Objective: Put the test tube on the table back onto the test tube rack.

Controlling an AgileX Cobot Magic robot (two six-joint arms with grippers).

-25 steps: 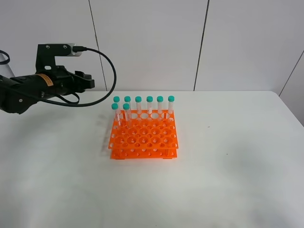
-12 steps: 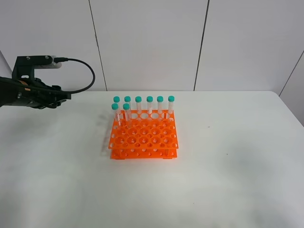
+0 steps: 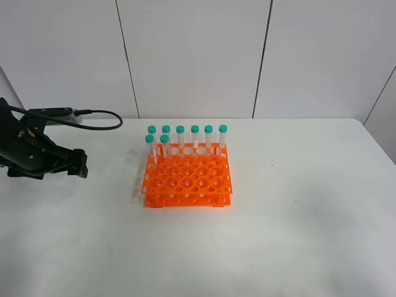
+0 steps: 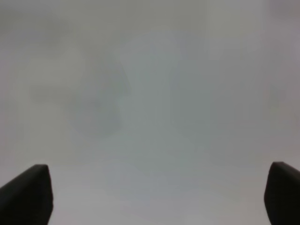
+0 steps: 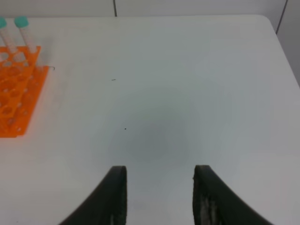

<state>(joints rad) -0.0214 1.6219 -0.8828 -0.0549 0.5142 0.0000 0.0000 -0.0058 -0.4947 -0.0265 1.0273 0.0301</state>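
The orange test tube rack [image 3: 187, 176] stands mid-table on the white table [image 3: 278, 216]. Several teal-capped test tubes stand upright in it: a back row [image 3: 195, 137] and two in the second row at its left [image 3: 164, 143]. No tube lies on the table in any view. My left gripper [image 3: 79, 164] hangs low at the far left, well away from the rack. In the left wrist view it [image 4: 154, 194] is open and empty over a blurred white surface. My right gripper [image 5: 161, 197] is open and empty over bare table. The rack's corner [image 5: 16, 98] shows to one side, with two tubes [image 5: 22, 29].
A black cable [image 3: 99, 114] loops from the left arm above the table's back-left part. White wall panels stand behind the table. The table's right edge [image 5: 281, 70] shows in the right wrist view.
My left arm has pulled back from beside the rack's back-left corner, moving left and down to the table's left edge. The rack and tubes have not moved.
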